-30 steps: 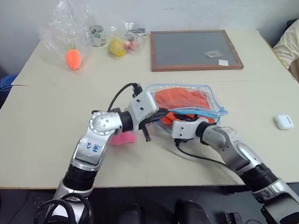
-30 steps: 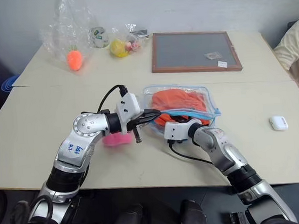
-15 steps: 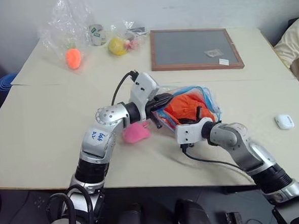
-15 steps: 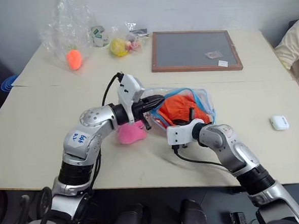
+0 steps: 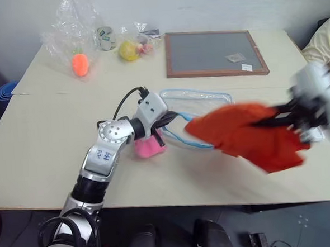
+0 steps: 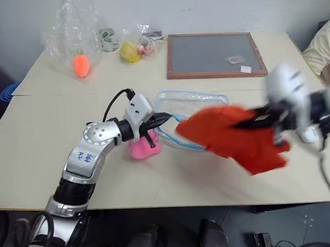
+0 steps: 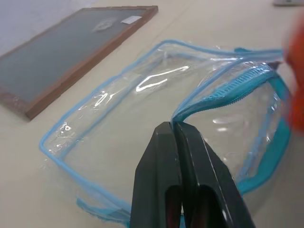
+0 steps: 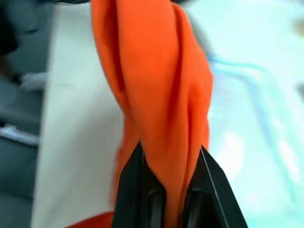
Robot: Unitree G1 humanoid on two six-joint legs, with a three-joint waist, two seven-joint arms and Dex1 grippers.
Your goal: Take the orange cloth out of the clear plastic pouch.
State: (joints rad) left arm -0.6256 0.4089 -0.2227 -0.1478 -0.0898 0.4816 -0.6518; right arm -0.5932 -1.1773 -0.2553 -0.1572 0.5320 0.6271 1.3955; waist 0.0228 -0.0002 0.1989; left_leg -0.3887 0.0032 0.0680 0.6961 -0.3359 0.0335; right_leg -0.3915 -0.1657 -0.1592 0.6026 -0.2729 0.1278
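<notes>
The orange cloth (image 5: 247,135) hangs in the air above the table's right half, outside the clear plastic pouch (image 5: 200,102). My right gripper (image 5: 277,119) is shut on the cloth (image 8: 156,90), which spills out past both black fingers (image 8: 130,190). The empty pouch (image 7: 142,109), edged in light blue, lies on the table in the middle. My left gripper (image 7: 173,126) is shut on the pouch's blue zipper edge at its open mouth, and it shows at the pouch's left end (image 5: 170,118).
A pink plush (image 5: 148,147) lies just below my left gripper. A framed grey board (image 5: 214,53) is at the back. Crinkly clear bags with an orange carrot toy (image 5: 80,64) and a yellow toy (image 5: 129,49) sit back left. A white case (image 6: 308,134) lies behind my right arm.
My right gripper has pulled the orange cloth up and to the right, clear of the pouch. The pouch has flattened onto the table, still pinched by my left gripper.
</notes>
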